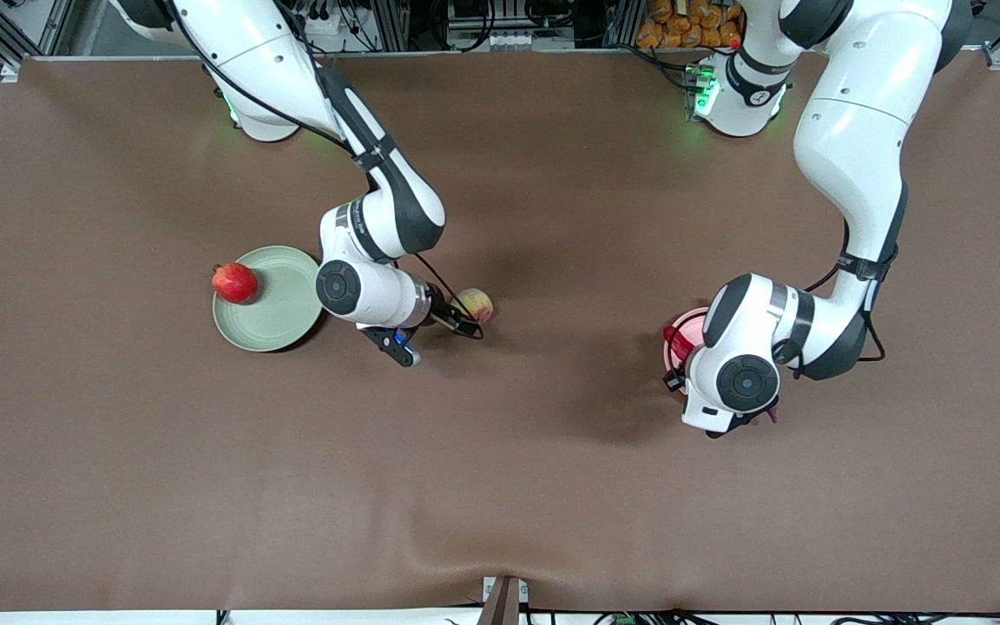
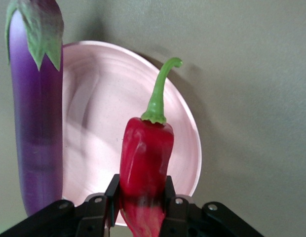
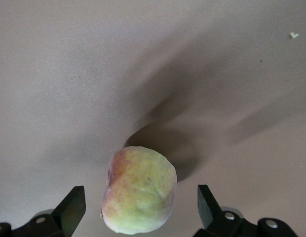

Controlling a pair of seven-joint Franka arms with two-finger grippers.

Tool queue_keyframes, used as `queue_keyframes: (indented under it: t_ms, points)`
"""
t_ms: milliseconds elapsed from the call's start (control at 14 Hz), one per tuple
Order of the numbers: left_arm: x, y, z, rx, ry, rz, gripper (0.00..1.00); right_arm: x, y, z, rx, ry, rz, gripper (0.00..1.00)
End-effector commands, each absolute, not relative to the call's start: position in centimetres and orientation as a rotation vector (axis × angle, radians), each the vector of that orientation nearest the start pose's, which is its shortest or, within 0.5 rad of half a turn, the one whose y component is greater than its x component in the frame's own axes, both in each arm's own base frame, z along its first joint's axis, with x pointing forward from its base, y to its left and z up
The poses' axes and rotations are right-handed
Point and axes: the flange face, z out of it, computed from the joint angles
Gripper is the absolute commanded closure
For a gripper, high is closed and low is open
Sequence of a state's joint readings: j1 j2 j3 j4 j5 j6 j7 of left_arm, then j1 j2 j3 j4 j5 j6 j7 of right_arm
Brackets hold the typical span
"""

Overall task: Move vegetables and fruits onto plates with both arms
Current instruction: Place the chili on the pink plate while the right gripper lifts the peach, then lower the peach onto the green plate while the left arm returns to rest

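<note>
The red chili pepper (image 2: 145, 168) sits pinched between the fingers of my left claw (image 2: 141, 200), green stem pointing away from the wrist; it hangs over the pale pink plate (image 2: 98, 123), which in the front view shows only as a sliver under my left arm; the purple eggplant (image 2: 37, 123) lies along the plate's edge, its green-capped stem end away from the claw, and I cannot tell whether it rests on the rim or just beside it.

The peach (image 3: 139, 190) lies on the brown desk (image 1: 552, 486), in the gap between the spread fingers of my right claw (image 3: 138, 207); the fingers stand wide on either side with neither pad touching it; from the front the peach (image 1: 476, 305) lies at the tip of that claw (image 1: 463, 319), well away from the pale green plate (image 1: 279, 308) toward the left arm's end of the desk.

The pomegranate (image 1: 234, 282) sits on the green plate's rim, on the edge toward the right arm's end; the two plates lie well apart, the green one toward the right arm's end and the pink one toward the left arm's end.
</note>
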State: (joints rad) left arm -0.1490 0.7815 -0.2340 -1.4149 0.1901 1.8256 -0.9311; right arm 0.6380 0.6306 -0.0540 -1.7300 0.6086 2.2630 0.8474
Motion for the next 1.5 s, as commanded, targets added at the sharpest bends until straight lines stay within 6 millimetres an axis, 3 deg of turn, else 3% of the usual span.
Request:
queue_keyframes:
  t_ms: [0,214,286,357,429,500,643,786,1071,1286,1429]
  points:
    - [65.0,-19.9,23.2,-2.829,-0.632,0.401,0.79,54.1,39.2,20.7,-2.674,0.947,0.472,0.0]
    - [65.3,-19.3,23.6,-2.862,-0.532,0.405,0.0,52.7,40.6,20.0,-2.7,0.915,0.487,0.0]
    - [65.6,-18.8,24.0,-2.867,-0.537,0.401,0.0,52.5,40.8,19.9,-2.705,0.904,0.486,0.0]
    - [65.7,-18.6,24.3,-2.868,-0.539,0.394,0.0,52.7,40.6,19.9,-2.708,0.896,0.488,0.15]
    - [65.8,-18.6,25.1,-2.875,-0.542,0.375,0.0,52.7,40.3,19.8,-2.714,0.889,0.492,0.46]
    - [66.0,-18.7,26.4,-2.884,-0.543,0.348,0.0,52.6,40.4,19.9,-2.719,0.866,0.491,0.67]
    - [66.3,-18.5,30.0,-2.911,-0.532,0.276,0.0,52.6,40.5,20.0,-2.726,0.845,0.486,0.9]
    - [66.5,-18.0,34.7,-2.951,-0.476,0.189,0.0,53.8,38.7,20.9,-2.723,0.827,0.496,0.91]
    - [65.5,-15.5,44.8,-2.996,-0.421,0.044,0.0,57.7,27.7,26.1,-2.716,0.6,0.678,0.91]
    - [62.9,-15.1,51.6,-2.994,-0.354,0.002,0.0,57.5,21.6,28.9,-2.86,0.459,0.755,0.95]
    - [61.3,-14.3,55.1,-3.045,-0.345,0.008,0.0,56.4,16.7,28.8,-2.899,0.373,0.781,0.95]
